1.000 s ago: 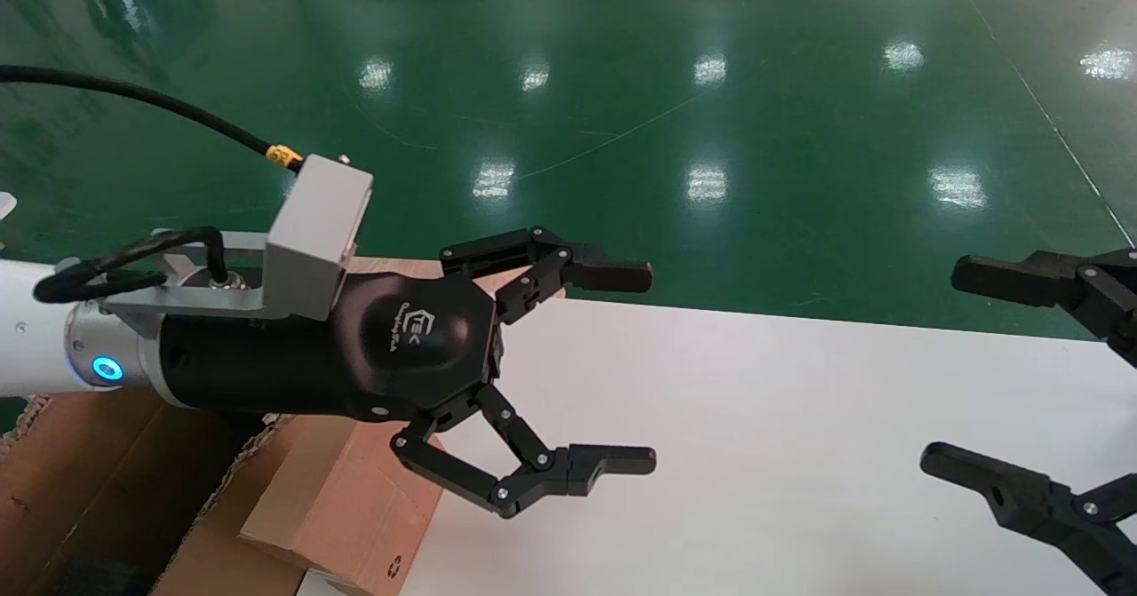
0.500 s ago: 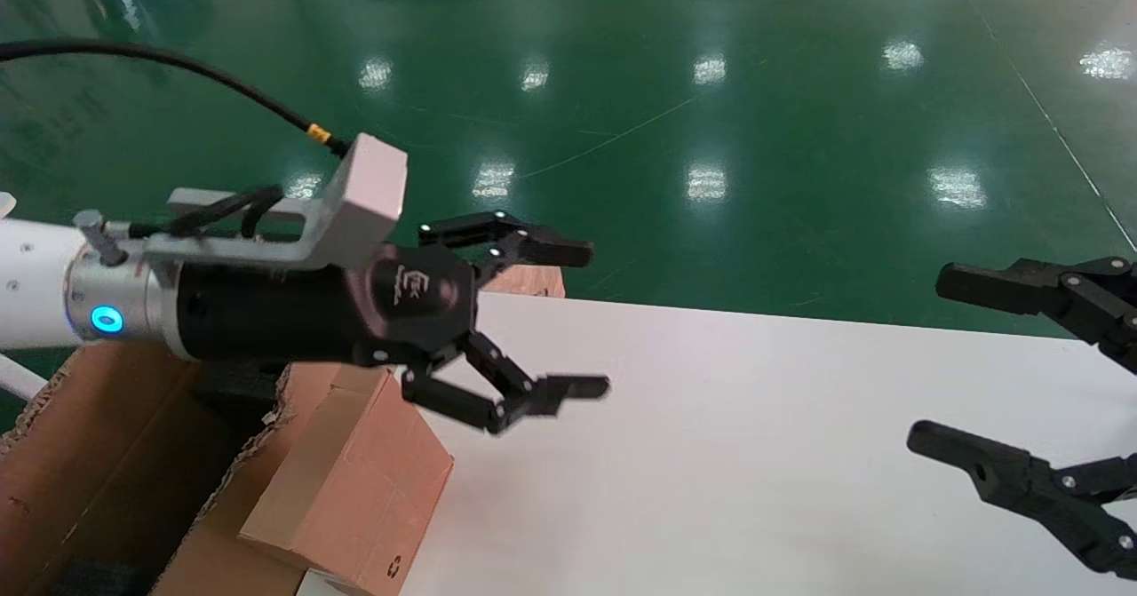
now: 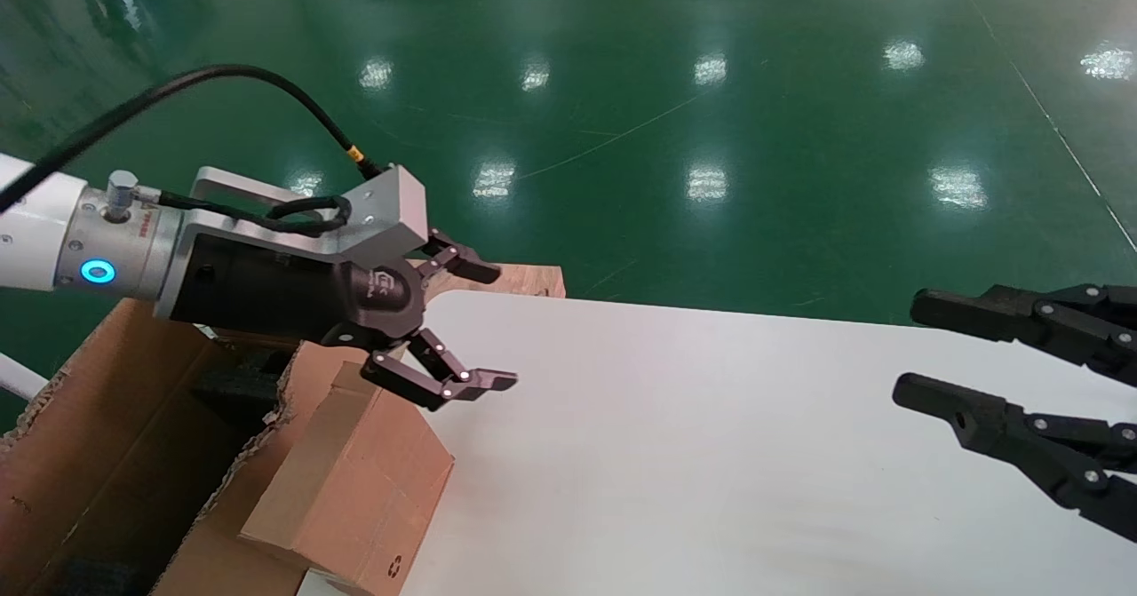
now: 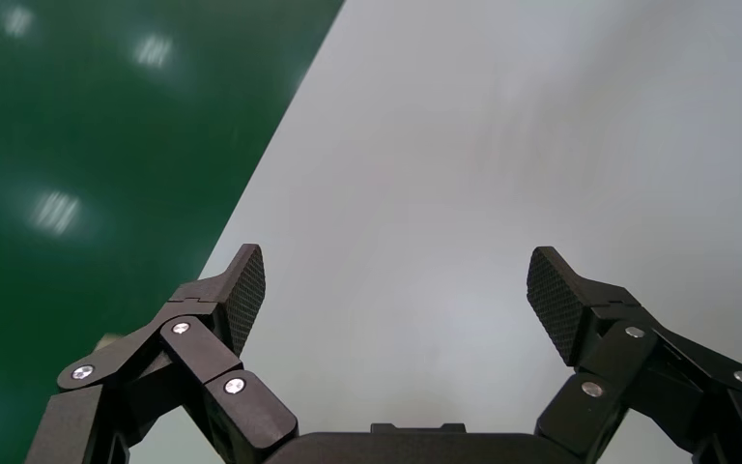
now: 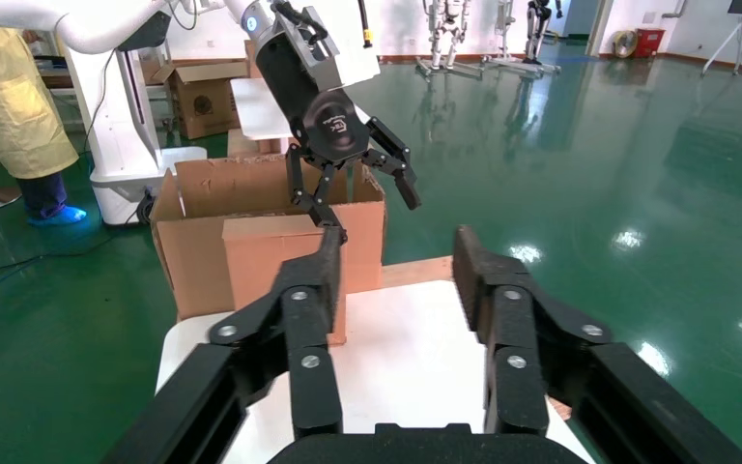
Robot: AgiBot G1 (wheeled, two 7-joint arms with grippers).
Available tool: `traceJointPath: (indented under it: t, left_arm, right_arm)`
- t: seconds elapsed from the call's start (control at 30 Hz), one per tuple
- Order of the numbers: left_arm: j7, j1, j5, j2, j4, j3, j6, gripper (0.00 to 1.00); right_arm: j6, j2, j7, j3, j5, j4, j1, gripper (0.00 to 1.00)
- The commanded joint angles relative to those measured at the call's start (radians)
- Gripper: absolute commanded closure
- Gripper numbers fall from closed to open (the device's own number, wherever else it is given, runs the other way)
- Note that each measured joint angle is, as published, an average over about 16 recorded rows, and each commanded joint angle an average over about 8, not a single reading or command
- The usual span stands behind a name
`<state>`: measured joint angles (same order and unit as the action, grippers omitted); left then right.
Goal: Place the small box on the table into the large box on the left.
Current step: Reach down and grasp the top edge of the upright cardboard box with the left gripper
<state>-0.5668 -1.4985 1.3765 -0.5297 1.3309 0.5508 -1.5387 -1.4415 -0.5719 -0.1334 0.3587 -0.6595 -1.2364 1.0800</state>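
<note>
Not yet done: small plain brown cardboard carton [image 3: 355, 480] standing at near-left edge of white counter [image 3: 755, 454], touching big ragged corrugated carton [image 3: 107, 454]. Left gripper [image 3: 475, 325] above it, jaws wide, empty. Right gripper [image 3: 924, 347] parked right, jaws open, empty. Grasp and transfer remaining.

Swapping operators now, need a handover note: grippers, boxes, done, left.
Left gripper: open, empty, in the air above the small box's top edge, at the left end of the table.
Right gripper: open, empty, hanging over the table's right side, idle.
Small box: on the table's left edge, upright, touching the large box's ragged wall, recycling mark facing the robot. Not inside.
Large box: left of the table, flaps up, open.
Done: nothing placed yet; the small box is not gripped.
Left: grasp the small box with the left gripper, lift it over the wall, release inside the large box.
</note>
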Motion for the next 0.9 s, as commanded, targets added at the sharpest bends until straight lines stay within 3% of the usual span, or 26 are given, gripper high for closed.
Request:
traceJointPath:
  t: [0.03,0.23,0.47,0.9]
  left_arm:
    - [-0.009,-0.033,0.048,0.000,0.004,0.019,-0.026,0.00]
    - [-0.009,-0.125,0.133,0.010,0.001,0.157,-0.049,0.00]
    - [0.004,-0.221,0.144,0.031,0.004,0.298,-0.044,0.00]
    - [0.048,-0.269,0.115,0.034,0.002,0.338,-0.026,0.00]
  right_arm:
    - [0.000,0.000,0.000,0.000,0.000,0.000,0.000,1.00]
    - [0.000,0.000,0.000,0.000,0.000,0.000,0.000,1.00]
    - [0.000,0.000,0.000,0.000,0.000,0.000,0.000,1.00]
    - [0.000,0.000,0.000,0.000,0.000,0.000,0.000,1.00]
